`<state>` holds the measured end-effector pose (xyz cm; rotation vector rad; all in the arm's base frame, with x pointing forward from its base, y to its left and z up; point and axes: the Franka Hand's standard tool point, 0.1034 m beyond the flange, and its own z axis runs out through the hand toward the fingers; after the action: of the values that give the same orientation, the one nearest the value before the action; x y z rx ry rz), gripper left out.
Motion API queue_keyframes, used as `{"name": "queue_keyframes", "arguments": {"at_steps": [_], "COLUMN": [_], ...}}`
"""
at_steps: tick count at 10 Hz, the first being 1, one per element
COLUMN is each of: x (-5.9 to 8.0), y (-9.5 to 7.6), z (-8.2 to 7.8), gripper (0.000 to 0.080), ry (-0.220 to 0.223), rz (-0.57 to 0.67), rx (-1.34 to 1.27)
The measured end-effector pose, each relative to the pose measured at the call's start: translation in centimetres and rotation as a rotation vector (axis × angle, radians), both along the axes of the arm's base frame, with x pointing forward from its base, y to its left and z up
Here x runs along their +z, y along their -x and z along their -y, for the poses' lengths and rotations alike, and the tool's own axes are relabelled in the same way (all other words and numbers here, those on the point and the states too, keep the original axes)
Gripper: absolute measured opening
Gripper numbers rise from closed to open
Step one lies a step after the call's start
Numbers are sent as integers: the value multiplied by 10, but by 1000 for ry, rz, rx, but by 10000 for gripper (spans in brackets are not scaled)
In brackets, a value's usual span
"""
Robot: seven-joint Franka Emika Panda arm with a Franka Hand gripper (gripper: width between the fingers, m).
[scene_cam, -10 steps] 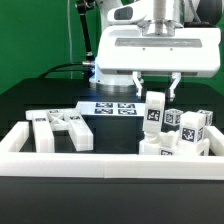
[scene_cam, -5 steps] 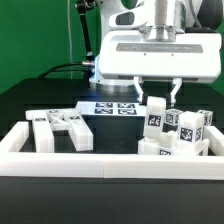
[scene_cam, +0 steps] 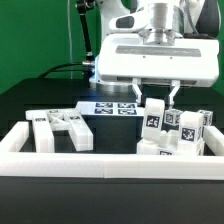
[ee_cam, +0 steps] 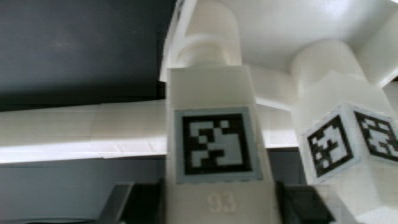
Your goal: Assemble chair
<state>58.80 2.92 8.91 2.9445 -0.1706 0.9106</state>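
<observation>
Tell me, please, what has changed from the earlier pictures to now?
The hand has come down a little, lowering the upright tagged chair part that it keeps gripped. Nothing was newly taken or let go. The loose parts at the exterior view's left and the marker board stayed in place.

I'm on a lab rig. Black table [scene_cam: 40, 100], green backdrop [scene_cam: 30, 40], tagged parts [scene_cam: 62, 128] penned by white rails [scene_cam: 100, 163].

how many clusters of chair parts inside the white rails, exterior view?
2. Flat cluster at the exterior view's left; upright cluster at the exterior view's right, its tagged post in the gripper. Overlapping pieces may hide others.
</observation>
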Motion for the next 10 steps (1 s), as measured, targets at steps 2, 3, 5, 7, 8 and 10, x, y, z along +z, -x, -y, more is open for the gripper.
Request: {"name": "queue_keyframes", "arguments": {"at_steps": [2, 3, 5, 7, 8, 10], "x": [0, 0, -2, -2, -3, 0], "y": [-1, -1, 0, 1, 1, 1], "z": [0, 0, 0, 0, 0, 2], "gripper": [291, 291, 447, 578, 635, 647], "ry": [0, 1, 3, 6, 7, 11], "rz": [-8, -9, -21, -22, -23, -38], "rx": [4, 6, 10, 14, 16, 26]}}
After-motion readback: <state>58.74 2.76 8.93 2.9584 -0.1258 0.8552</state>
